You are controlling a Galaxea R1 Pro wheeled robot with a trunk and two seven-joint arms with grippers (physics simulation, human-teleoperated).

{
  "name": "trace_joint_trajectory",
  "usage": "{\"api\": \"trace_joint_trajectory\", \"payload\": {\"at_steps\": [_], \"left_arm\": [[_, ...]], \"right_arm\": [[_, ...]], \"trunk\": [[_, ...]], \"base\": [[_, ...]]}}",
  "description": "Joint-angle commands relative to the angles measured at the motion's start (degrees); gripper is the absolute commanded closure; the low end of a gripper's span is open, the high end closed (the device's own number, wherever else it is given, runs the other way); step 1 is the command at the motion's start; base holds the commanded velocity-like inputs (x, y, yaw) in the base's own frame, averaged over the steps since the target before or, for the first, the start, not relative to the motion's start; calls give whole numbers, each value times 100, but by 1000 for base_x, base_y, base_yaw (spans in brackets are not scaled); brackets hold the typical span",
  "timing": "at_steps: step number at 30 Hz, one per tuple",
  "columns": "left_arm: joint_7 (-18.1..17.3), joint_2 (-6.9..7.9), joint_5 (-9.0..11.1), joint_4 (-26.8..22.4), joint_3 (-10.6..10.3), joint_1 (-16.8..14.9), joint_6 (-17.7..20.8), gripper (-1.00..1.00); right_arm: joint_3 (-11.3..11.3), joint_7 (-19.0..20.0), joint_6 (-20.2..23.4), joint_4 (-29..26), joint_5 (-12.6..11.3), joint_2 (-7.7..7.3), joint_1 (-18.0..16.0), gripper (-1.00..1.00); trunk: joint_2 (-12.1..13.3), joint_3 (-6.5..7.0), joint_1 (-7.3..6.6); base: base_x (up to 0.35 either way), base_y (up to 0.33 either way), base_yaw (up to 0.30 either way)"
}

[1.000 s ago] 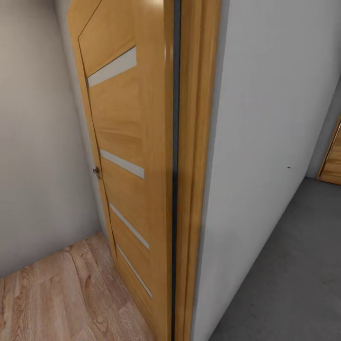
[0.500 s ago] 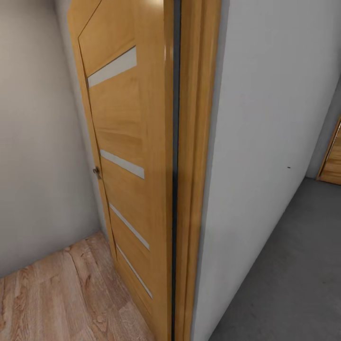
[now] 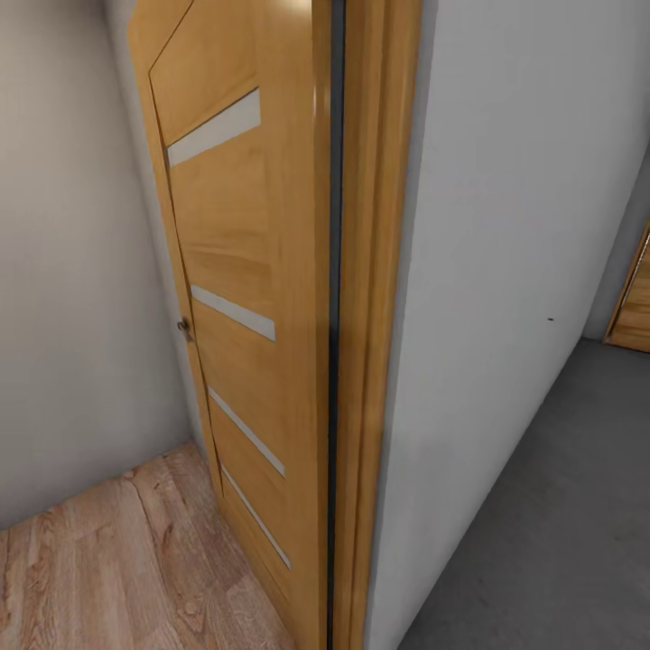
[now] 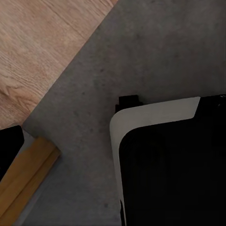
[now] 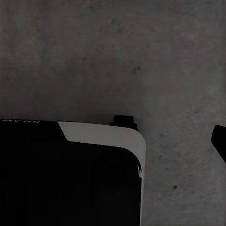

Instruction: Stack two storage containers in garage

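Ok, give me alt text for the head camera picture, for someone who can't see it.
A honey-coloured wooden door with pale slanted inset strips stands open against its frame. Light wood-plank floor lies on its left, and a pale wall over grey concrete floor on its right.

Both wrist views look down at robot base (image 4: 174,165), black with white trim (image 5: 108,134); dark fingertip (image 5: 220,141) at right-wrist frame edge, grip state unclear.

An open honey-wood door (image 3: 239,298) with pale glass strips stood against its frame (image 3: 375,316). Left of it lay light wood-plank flooring (image 3: 117,560) under a grey wall (image 3: 72,271); right, a pale wall (image 3: 506,253) met dark concrete floor (image 3: 560,533).
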Motion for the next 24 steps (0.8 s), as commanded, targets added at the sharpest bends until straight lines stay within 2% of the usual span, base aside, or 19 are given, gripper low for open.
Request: {"api": "trace_joint_trajectory", "payload": {"at_steps": [1, 8, 24], "left_arm": [[-12, 2, -60, -6, -4, -1, 5, -100], [-12, 2, -69, -6, -4, 3, 5, -100], [-12, 2, -70, -6, -4, 4, 5, -100]], "right_arm": [[0, 18, -19, 5, 5, -3, -4, -100], [0, 13, -20, 5, 5, 0, -4, -100], [0, 9, -20, 5, 6, -2, -4, -100]], "trunk": [[-4, -7, 0], [-4, -7, 0], [-4, -7, 0]], "base": [[0, 0, 60], [0, 0, 179], [0, 0, 278]]}}
